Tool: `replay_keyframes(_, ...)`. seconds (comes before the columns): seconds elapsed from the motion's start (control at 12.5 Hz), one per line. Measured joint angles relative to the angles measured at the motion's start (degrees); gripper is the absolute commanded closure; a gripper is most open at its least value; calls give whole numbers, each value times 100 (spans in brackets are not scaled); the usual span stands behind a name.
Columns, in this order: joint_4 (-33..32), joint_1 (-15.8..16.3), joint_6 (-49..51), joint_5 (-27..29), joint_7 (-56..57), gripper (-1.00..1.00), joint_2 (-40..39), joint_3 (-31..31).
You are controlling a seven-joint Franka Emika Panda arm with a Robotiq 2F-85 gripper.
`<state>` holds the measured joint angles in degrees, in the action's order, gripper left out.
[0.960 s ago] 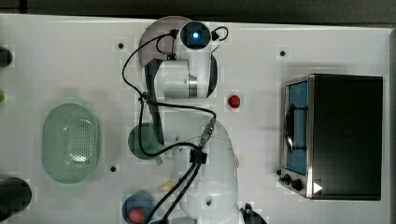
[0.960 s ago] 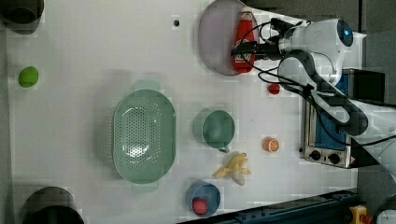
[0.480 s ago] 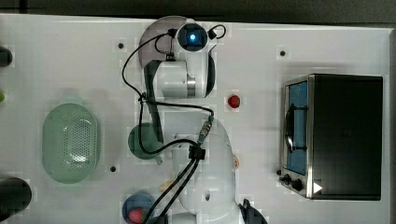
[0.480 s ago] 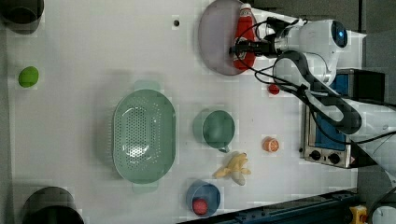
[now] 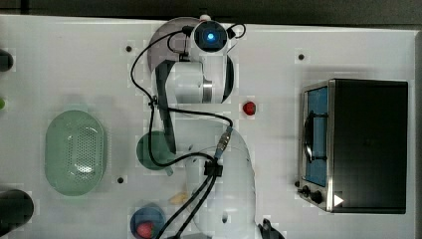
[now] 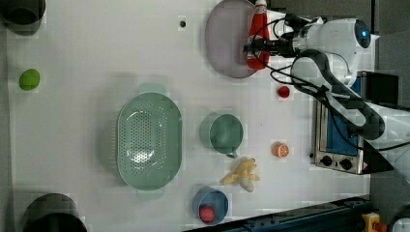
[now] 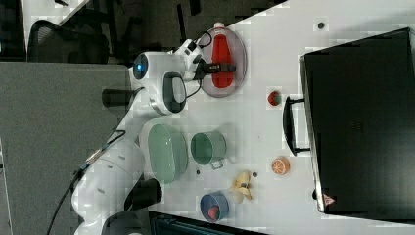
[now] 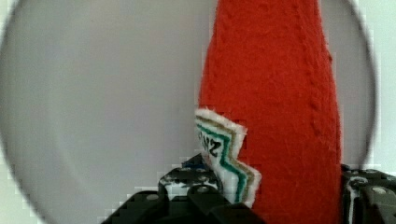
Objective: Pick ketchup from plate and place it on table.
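**Ketchup clasped on the plate**

While the arm reaches across the white tabletop (image 6: 96, 48), its hand (image 6: 256, 46) sits over the plate (image 6: 225, 38) with a finger on each side of the ketchup (image 6: 257, 34). In the wrist view the red bottle (image 8: 275, 107) fills the space between the two dark fingers (image 8: 187, 196), and its label sits right against one of them, so the hand is closed around the bottle's body. The ketchup lies along the plate near one rim, and its whitish end reaches just past the plate's edge toward the tabletop edge next to it. The right view shows the same: the bottle (image 7: 221, 54) lies lengthwise on the mauve-grey disc (image 7: 240, 63) with the black hand (image 7: 215, 66) crossing its middle. Whether the bottle rests on the plate or is raised just off it cannot be told.

The plate sits near the tabletop edge farthest from the arm's base. In the top view the arm covers much of the plate (image 5: 161, 42). A small round red item (image 6: 283, 91) lies on the tabletop just beside the plate. Toward the middle of the tabletop stand a green mug (image 6: 222, 134) and a pale-green perforated basket (image 6: 149, 140). A toaster oven (image 5: 358, 144) stands at one end of the tabletop. A dark-blue bowl (image 6: 211, 205) and a banana (image 6: 241, 173) lie near the edge by the arm's base.
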<state>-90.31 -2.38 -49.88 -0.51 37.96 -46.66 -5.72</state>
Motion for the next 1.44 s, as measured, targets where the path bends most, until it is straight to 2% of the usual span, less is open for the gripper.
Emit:
replay_keyframes(0.16, -73, -45, 520, 107, -3, -17, 383, -12)
replay_keyframes(0.56, -274, -164, 2526, 142, -14, -17, 2151, 75)
replay_keyframes(0.8, -655, -291, 2974, 159, -238, -17, 3370, 194)
replay_keyframes(1.12, -1807, -343, 2547, 171, -378, -17, 4443, 342)
replay_keyframes(1.44, -3682, -360, 1055, 219, -434, -17, 4452, 347)
